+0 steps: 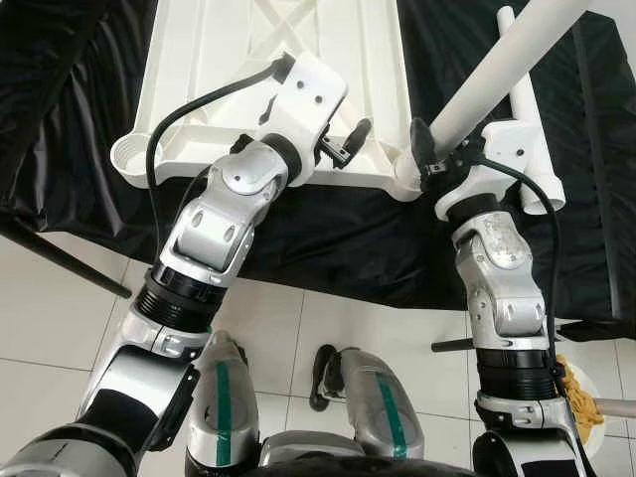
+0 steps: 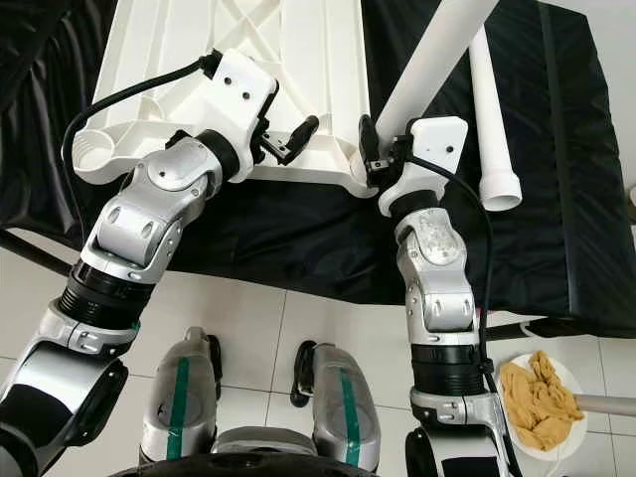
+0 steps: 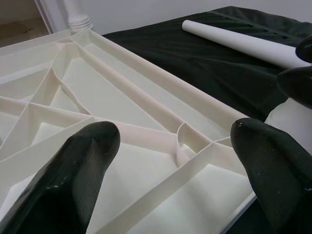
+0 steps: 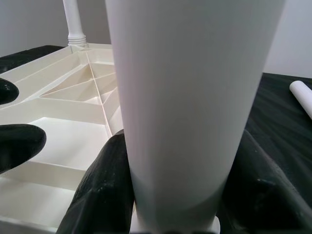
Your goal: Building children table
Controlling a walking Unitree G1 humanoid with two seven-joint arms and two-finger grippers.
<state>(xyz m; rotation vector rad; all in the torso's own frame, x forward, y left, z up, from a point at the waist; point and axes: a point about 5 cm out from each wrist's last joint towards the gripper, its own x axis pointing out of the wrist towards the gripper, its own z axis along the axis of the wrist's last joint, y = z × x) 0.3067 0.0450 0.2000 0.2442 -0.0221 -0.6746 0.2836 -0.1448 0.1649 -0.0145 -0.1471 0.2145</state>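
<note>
Head stereo pair is aimed forward and steeply down from above; both arms, the robot's legs and the floor tiles are taken in, w/ the upturned white tabletop (image 1: 278, 70) on the black-draped surface (image 1: 328, 238) seen at mid range. Right eye is shifted slightly vs. left eye; nearly the same scene is shared.

Left wrist cam is pointed along its two black fingers (image 3: 73, 180), very close to the ribbed underside of the tabletop, which is seen between and beyond them.

Right wrist cam is looked along its fingers (image 4: 105, 187) at very close range; the white leg tube (image 4: 185, 97) is framed between them. The tabletop ribs are shared w/ the left wrist view.
</note>
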